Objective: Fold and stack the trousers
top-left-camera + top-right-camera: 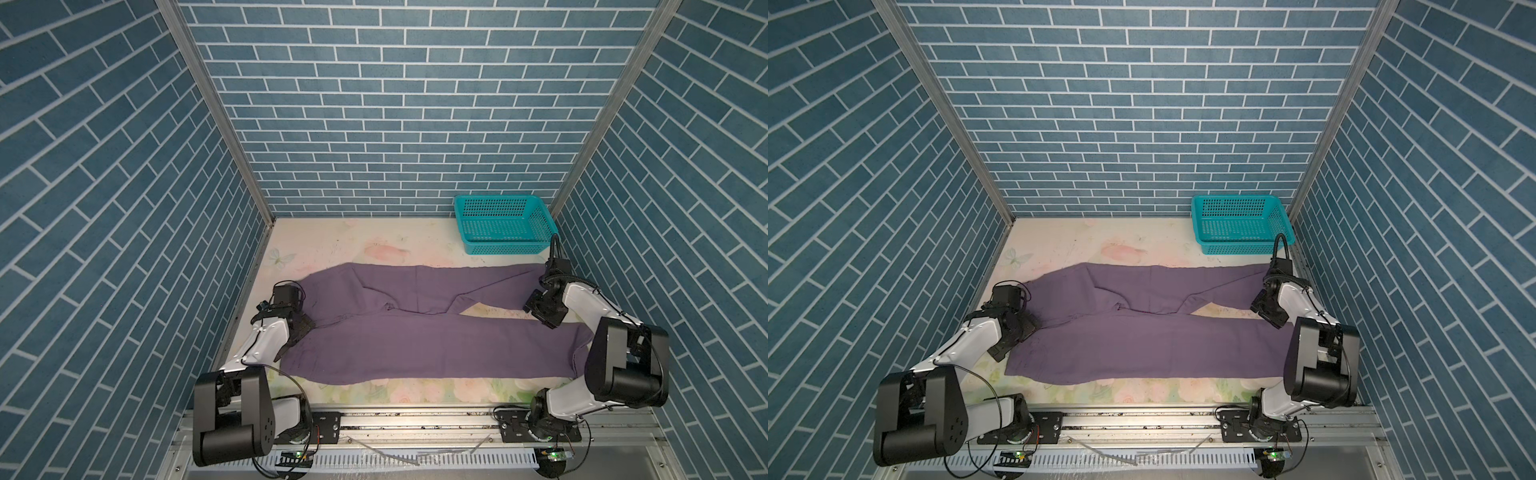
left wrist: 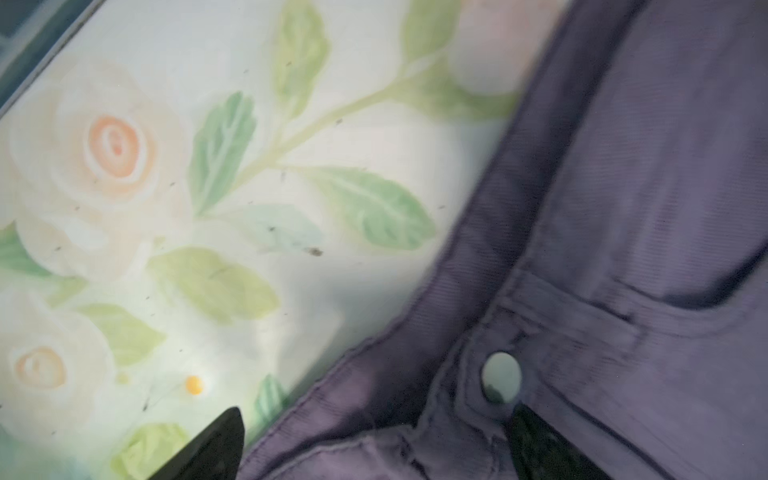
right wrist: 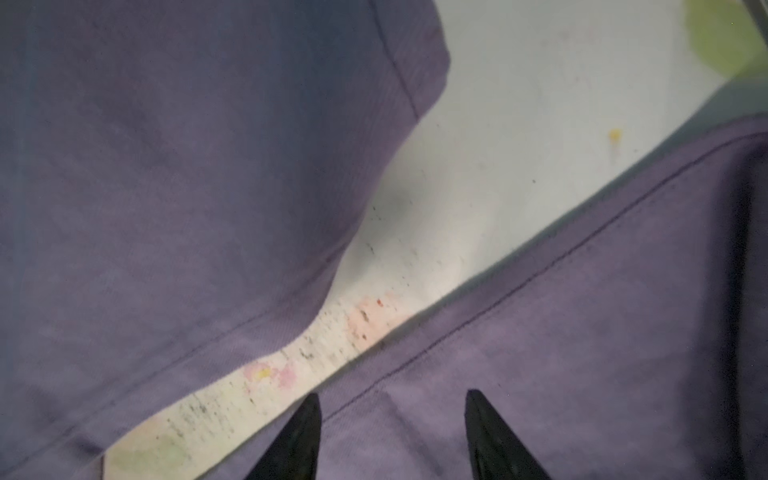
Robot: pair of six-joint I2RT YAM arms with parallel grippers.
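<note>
Folding looks not yet started: the trousers (image 1: 415, 345) lie opened out at full length across the near half of the floral table (image 1: 353, 237), with no fold laid over and no stack made. Every fold, and the stacking, appears left to do.

At the left, the left gripper (image 2: 374, 446) hangs low over the waistband (image 2: 478, 232) with its jaws spread wide. One fingertip is over bare table and the other over cloth, beside a pale metal button (image 2: 501, 376); it grips nothing.

From there the dusty-purple cloth runs rightward as two broad legs. The far leg (image 1: 478, 282) is buckled by a few ridges near the crotch, and the near leg (image 1: 436, 349) is smooth and flat. They part toward the hems, leaving a wedge of table showing.

At that wedge's near edge the right gripper (image 3: 392, 436) hovers above the seam of the near leg, jaws partly apart and holding nothing. Beyond it, in the far right corner, a teal mesh basket (image 1: 498, 246) stands just clear of the trousers.
</note>
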